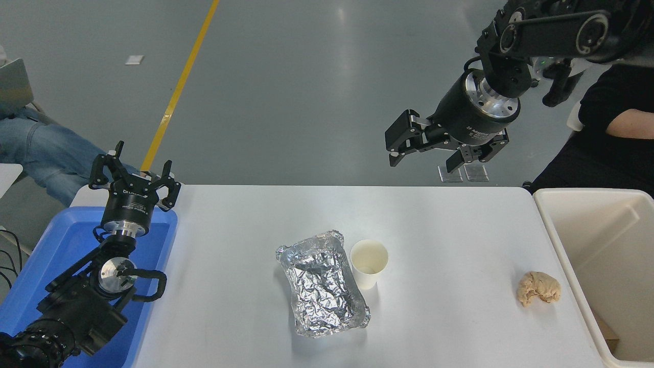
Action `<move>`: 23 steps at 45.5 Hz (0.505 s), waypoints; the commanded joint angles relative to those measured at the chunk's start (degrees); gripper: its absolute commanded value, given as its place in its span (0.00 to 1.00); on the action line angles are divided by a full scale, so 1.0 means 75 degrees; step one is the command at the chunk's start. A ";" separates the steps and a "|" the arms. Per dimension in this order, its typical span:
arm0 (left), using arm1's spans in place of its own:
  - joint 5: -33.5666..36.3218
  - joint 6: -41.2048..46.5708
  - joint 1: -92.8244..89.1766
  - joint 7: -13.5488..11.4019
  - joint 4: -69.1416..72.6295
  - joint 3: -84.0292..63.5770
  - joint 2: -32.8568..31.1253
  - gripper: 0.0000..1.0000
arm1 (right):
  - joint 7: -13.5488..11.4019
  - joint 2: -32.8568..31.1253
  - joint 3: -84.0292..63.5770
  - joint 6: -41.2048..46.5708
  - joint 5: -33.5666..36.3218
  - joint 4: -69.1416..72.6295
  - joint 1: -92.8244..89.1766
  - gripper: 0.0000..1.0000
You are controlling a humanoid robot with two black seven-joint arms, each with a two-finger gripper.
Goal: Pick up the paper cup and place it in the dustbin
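Note:
The paper cup (369,263) stands upright near the middle of the white table (460,240), touching the right side of a crumpled silver foil tray (322,283). It is white, tapered and empty. The dustbin (595,266) is a large cream-white bin at the table's right edge. My right gripper (426,161) is open and empty, held high beyond the table's far edge, up and to the right of the cup. My left gripper (134,171) is open and parked over the blue tray at the lower left.
A shallow blue plastic tray (61,245) lies at the table's left end. A beige crumpled lump (539,288) lies near the dustbin. A person in jeans sits at the far left, another person's arm shows at the right edge.

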 commanded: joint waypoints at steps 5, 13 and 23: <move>-0.0010 0.0002 0.0000 -0.0012 0.0000 -0.0012 -0.0012 0.99 | 0.0000 0.0000 -0.0001 0.0000 0.0001 -0.0001 0.0017 1.00; 0.0001 -0.0010 0.0000 0.0000 0.0000 0.0000 0.0000 0.99 | 0.0000 0.0012 -0.0001 0.0000 -0.0011 -0.0001 -0.0006 1.00; 0.0001 -0.0010 0.0000 0.0000 0.0000 0.0000 0.0000 0.99 | 0.0000 0.0000 -0.0001 0.0012 -0.0023 -0.0001 -0.0088 1.00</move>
